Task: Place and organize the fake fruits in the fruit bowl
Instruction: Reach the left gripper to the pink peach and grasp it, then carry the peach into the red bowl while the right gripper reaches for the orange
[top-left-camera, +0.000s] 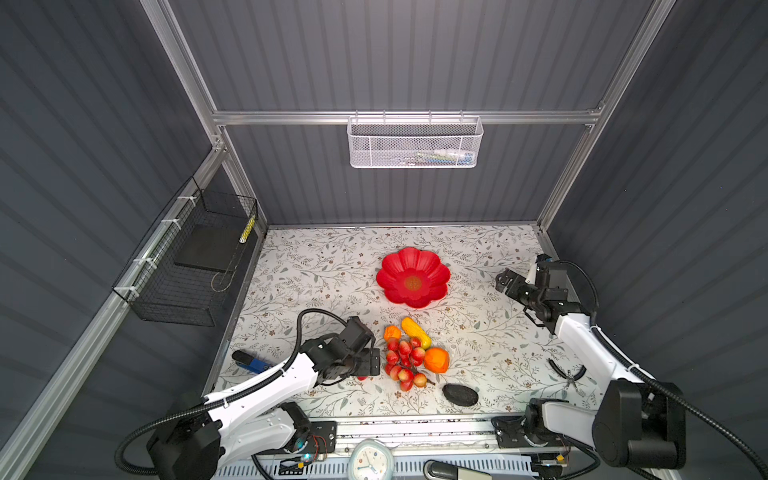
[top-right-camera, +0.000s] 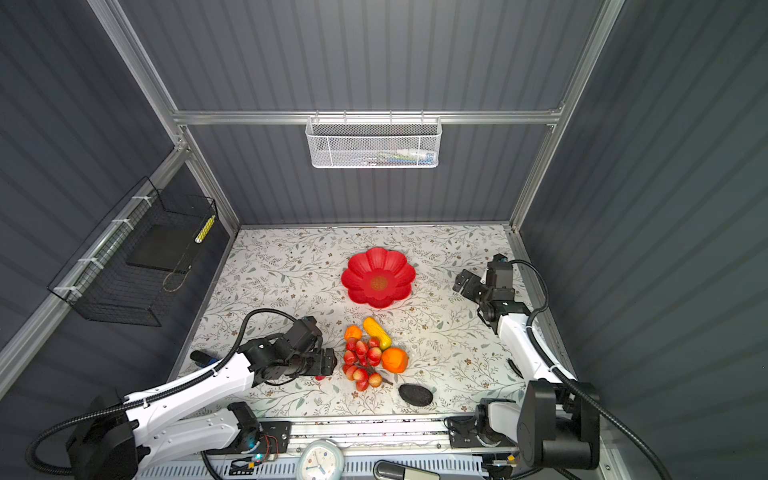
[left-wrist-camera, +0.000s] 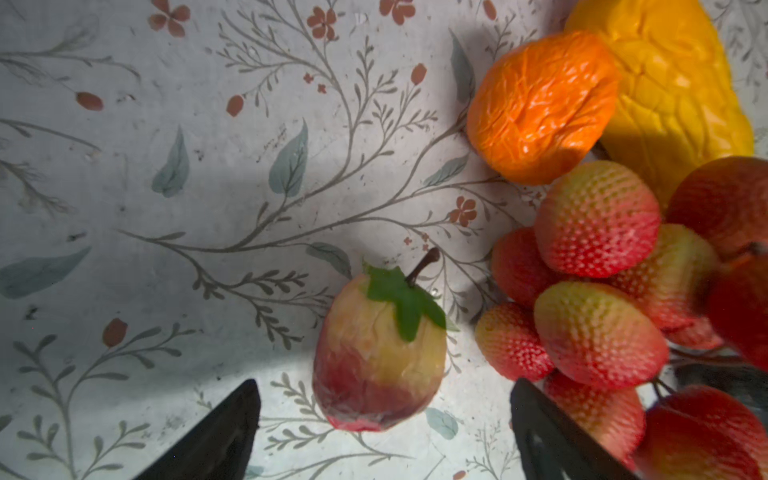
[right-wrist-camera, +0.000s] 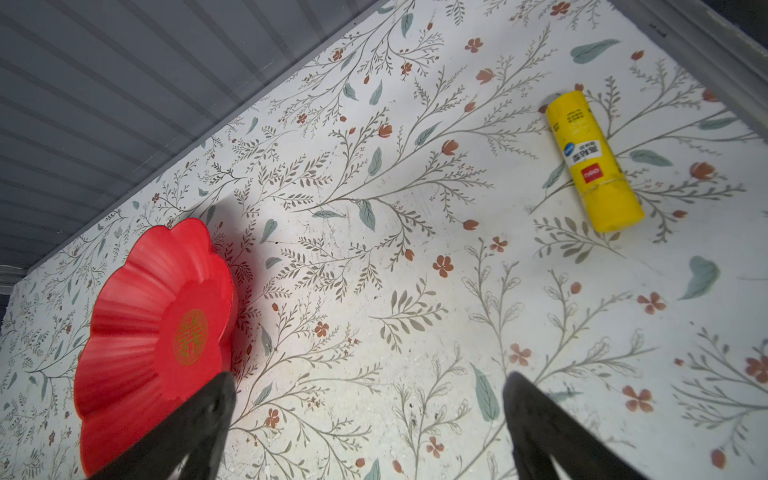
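Red-and-yellow fruit (left-wrist-camera: 380, 353) sits between spread jaws of the left end effector (left-wrist-camera: 384, 390), likely teed up for grabbing. Right end effector (right-wrist-camera: 370, 381) gapes empty, bowl (right-wrist-camera: 137, 291) near it.

Both top views look steeply down from high above the desk's (top-left-camera: 316, 266) front edge toward its back edge, far off, and share the whole desk. Left wrist view sits very close over the desk near the front edge, red-and-yellow fruit (left-wrist-camera: 380, 353) mid-frame. Right wrist view looks low and slanted across the desk toward the back edge, catching the fruit bowl (right-wrist-camera: 137, 282) that both top views also show.
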